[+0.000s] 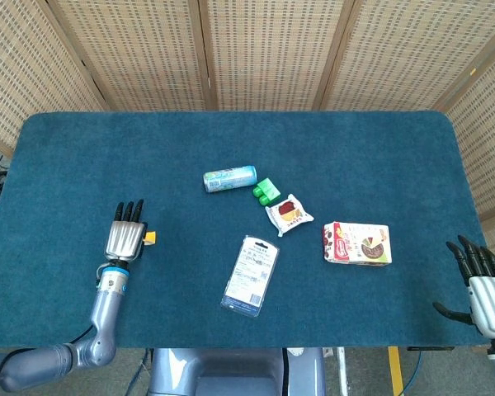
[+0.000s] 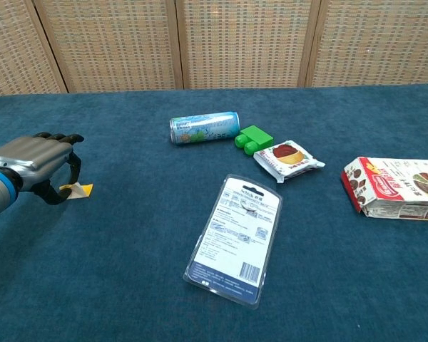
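yellow piece in the left hand's pinch, low over the table

the left hand (image 1: 125, 240) sits at the lower left of the head view, fingers stretched forward and close together, thumb tucked under. a small yellow piece (image 1: 150, 238) shows just right of it. in the chest view the same left hand (image 2: 34, 165) is at the left edge, and the thumb and a curled finger look to be closed on the near end of the yellow piece (image 2: 79, 189), whose far end lies on or just above the blue table (image 2: 128, 285); i cannot tell whether it is clear of the cloth. my reading: the grasp is made, the lift or carry is not yet done.

the right hand (image 1: 481, 283) is at the lower right corner of the head view, over the table's near right corner, fingers spread and holding nothing.

mid-table, untouched: a drink can (image 1: 229, 178) on its side, a green block (image 1: 266, 191) just beside it, a snack packet (image 1: 288, 214) below that, a blister pack (image 1: 251, 275) lower centre, and a carton (image 1: 356, 243) lying to the right.

the head view alone shows the right hand and the whole layout. the chest view alone shows the pinch from the side, and the print on the blister pack (image 2: 237, 239).
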Robot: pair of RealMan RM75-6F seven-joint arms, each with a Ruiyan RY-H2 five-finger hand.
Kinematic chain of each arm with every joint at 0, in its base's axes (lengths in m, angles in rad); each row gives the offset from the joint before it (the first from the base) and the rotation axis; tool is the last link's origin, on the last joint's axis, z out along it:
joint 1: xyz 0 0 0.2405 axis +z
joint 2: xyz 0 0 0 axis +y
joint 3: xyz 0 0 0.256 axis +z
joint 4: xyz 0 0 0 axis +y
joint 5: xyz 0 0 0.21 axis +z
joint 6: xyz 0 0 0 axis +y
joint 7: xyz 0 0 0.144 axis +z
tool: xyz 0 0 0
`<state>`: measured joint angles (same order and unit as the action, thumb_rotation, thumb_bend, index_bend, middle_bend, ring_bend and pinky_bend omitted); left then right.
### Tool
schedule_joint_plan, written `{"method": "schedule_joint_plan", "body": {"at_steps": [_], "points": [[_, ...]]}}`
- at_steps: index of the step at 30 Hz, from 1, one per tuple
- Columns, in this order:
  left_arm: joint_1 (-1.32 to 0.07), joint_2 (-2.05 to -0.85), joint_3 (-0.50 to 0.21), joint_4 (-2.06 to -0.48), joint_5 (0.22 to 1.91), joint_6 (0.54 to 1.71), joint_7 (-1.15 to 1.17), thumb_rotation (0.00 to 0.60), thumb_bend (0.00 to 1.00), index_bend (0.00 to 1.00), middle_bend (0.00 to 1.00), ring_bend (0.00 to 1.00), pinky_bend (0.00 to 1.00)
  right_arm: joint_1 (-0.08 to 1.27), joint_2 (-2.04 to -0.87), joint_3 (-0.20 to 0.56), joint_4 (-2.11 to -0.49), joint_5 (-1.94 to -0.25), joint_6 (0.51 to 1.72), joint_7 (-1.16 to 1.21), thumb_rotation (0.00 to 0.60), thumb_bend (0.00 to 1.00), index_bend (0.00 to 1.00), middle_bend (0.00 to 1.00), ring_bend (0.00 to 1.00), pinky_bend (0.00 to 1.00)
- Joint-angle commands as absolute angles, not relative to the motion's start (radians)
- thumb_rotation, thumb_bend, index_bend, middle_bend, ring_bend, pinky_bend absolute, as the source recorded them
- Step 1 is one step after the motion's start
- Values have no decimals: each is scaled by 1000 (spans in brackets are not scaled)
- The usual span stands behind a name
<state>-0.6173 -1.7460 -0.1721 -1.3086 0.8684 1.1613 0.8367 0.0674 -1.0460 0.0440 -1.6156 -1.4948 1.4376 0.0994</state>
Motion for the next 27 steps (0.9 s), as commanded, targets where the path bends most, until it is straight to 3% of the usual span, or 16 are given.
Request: {"method": "schedule_joint_plan", "body": {"at_steps": [1,27], "points": [[-625,-1753,-179,-1293,863,1151,832,600,461,559,0,0,0,70,-1048,46,-1615,-1489,1433,95,600,53,0,0,0,0],[-709,-1760,-258,-1196,835,1118,831,600,484,559,0,0,0,85,-1062,55,-1610,-1454,1399,61,600,53,0,0,0,0]]}}
